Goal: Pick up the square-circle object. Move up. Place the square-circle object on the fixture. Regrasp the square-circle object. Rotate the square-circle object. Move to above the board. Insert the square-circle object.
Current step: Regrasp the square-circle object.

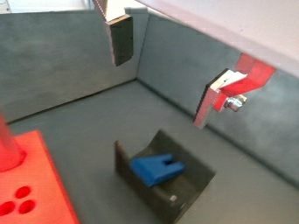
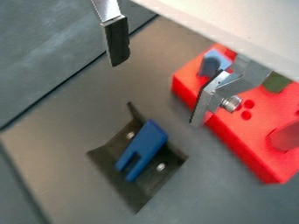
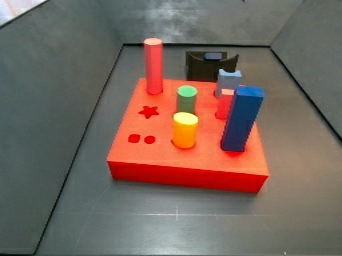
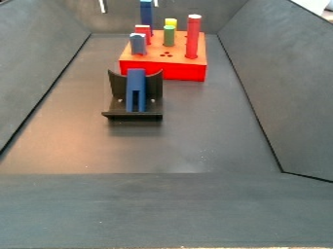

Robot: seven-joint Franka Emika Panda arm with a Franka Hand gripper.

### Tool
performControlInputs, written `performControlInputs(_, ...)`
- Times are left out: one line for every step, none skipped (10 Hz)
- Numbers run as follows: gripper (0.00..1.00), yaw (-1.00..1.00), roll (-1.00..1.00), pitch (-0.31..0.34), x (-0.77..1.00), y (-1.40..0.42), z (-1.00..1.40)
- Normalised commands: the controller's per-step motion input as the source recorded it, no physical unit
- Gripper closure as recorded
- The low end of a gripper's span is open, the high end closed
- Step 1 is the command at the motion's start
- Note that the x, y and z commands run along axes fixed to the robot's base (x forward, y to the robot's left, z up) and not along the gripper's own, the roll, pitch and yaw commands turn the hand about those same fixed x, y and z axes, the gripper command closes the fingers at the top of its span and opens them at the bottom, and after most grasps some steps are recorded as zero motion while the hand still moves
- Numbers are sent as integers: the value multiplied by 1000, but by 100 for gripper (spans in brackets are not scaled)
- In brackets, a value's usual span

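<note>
The square-circle object [image 2: 142, 149], a small dark-blue peg, lies in the notch of the black fixture [image 2: 112, 149]. It also shows in a wrist view [image 1: 155, 168] and in a side view [image 4: 136, 89], resting on the fixture [image 4: 115, 97]. My gripper [image 2: 163, 70] is open and empty, held above the fixture with nothing between its fingers [image 1: 121, 39]. It is apart from the peg. The red board [image 3: 201, 165] lies beside the fixture and shows in the side view [image 4: 163, 70] too. In a side view the fixture [image 3: 205, 63] stands behind the board.
On the board stand a tall red cylinder [image 3: 154, 65], a tall blue square prism [image 3: 242, 118], a green peg [image 3: 187, 98], a yellow peg [image 3: 185, 130] and a light-blue piece [image 3: 229, 80]. Grey walls enclose the dark floor [image 4: 156, 185].
</note>
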Motion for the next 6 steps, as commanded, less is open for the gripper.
performControlInputs(0,34,1000,-2,-2,-18,7)
performControlInputs(0,35,1000,2,4,-19,-3)
performControlInputs(0,37,1000,11,20,-21,-4)
performControlInputs(0,40,1000,20,33,-23,-5)
performControlInputs(0,46,1000,39,50,-24,-11)
performControlInputs(0,50,1000,50,59,-29,-9)
